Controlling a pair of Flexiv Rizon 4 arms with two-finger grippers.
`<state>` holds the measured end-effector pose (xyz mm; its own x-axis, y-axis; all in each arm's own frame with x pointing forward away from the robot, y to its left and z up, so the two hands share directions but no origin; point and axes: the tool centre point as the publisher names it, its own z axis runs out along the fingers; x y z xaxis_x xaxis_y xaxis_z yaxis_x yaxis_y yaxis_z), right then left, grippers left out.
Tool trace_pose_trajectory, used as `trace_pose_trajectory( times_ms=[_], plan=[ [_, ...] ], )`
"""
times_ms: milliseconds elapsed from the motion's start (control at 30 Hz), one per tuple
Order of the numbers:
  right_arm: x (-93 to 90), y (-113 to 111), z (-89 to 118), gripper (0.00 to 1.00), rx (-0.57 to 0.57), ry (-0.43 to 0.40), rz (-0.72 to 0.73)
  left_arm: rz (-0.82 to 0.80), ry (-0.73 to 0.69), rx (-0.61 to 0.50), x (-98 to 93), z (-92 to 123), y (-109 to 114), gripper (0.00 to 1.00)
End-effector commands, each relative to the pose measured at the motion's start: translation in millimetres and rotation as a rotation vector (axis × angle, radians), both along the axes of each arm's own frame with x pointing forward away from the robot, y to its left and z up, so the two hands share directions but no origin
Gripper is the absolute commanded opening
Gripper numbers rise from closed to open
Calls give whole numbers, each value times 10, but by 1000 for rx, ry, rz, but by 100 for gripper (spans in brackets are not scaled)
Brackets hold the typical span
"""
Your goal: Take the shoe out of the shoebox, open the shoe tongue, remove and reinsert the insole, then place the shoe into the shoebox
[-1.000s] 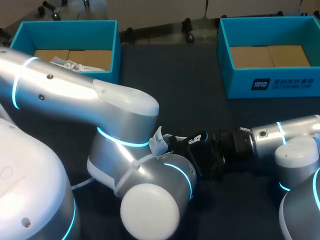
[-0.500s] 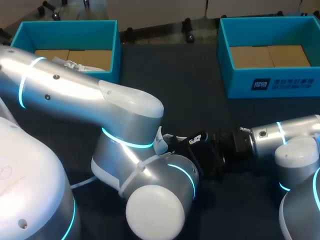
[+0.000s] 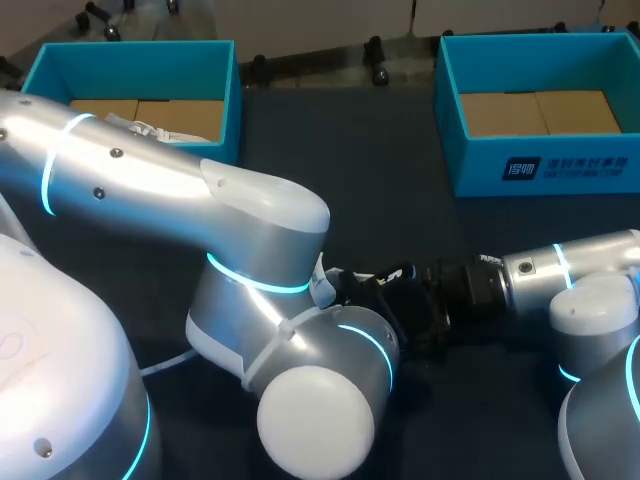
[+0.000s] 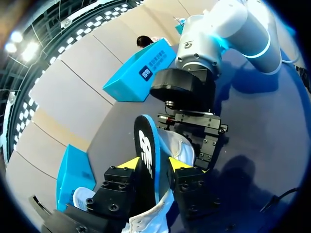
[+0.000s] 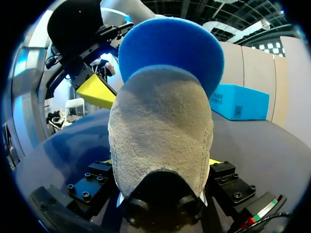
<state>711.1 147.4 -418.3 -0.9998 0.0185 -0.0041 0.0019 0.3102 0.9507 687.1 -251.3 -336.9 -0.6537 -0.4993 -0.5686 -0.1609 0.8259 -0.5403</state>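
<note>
Left end effector [image 4: 154,164] is clamped on the insole [image 4: 146,138], with a yellow tip pressed against each face. The insole stands on edge between the fingers, showing a black face with a white logo and a blue rim.

Just ahead of it, nose to nose, the right end effector [image 5: 161,162] is clamped on the shoe [image 4: 181,145]. The grey suede heel sits between its fingers, and a sliver of yellow tip shows on each side. The heel faces the right wrist and the rest of the shoe points away toward the left end effector. White upper shows beside and under the left fingers.

From the right wrist, the insole's blue side sticks up past the heel collar, above the right end effector. I can't tell how deep its lower end sits inside the shoe.

In the head view the grasp point is mostly hidden behind the left arm [image 3: 250,220] elbow. The right arm [image 3: 570,275] comes in low over the dark worktop [image 3: 380,160]. I can't tell whether the shoe touches the worktop.

Both teal boxes are well apart from the end effectors, and the shoe is out of both. The left-side shoebox [image 3: 60,70] is partly behind the left arm and has a white item [image 3: 140,128] in it that I can't ID. The right-side shoebox [image 3: 470,170] shows only its brown cardboard floor.
</note>
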Motion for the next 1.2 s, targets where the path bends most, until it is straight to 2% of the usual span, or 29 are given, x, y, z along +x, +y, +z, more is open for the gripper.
trace_pose_trajectory(
  times_ms=[33, 933, 1000, 1100, 1200],
  plan=[
    [-7, 15, -7, 0, -4, 0, -1, 4, -12, -2, -37, -36, -12, 39],
    [-7, 15, -7, 0, -4, 0, -1, 24, -33, -4, 137, -124, -76, 31],
    [-7, 15, -7, 0, -4, 0, -1, 20, -30, -7, 158, -134, -70, 23],
    [-7, 15, -7, 0, -4, 0, -1, 15, -29, -13, 182, -139, -63, 0],
    [-7, 15, -7, 0, -4, 0, -1, 9, -28, -23, 185, -118, -48, 0]
  ],
)
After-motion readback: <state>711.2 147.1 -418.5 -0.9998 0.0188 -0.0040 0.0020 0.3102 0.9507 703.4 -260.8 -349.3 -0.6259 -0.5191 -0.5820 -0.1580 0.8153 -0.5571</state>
